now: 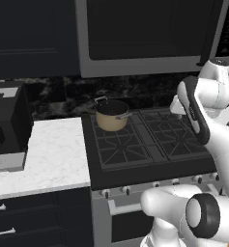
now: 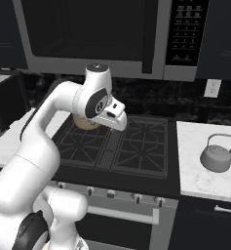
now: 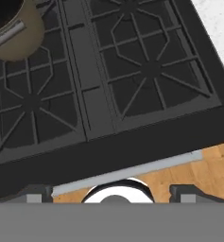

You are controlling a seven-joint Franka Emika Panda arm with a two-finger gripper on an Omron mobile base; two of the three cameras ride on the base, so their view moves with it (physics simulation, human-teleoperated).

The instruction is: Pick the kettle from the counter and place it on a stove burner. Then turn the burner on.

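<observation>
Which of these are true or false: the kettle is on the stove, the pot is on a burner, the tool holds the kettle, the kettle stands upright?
1. The kettle is on the stove. False: it sits on the counter right of it.
2. The pot is on a back burner. True.
3. The tool holds the kettle. False: it hangs over the stove's front edge, with nothing between its tips.
4. The kettle stands upright. True.

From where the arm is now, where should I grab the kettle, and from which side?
Take the kettle by the top of its thin arched handle, coming from straight above. It stands upright on the counter, so the arch offers an open span above the squat body.
</observation>
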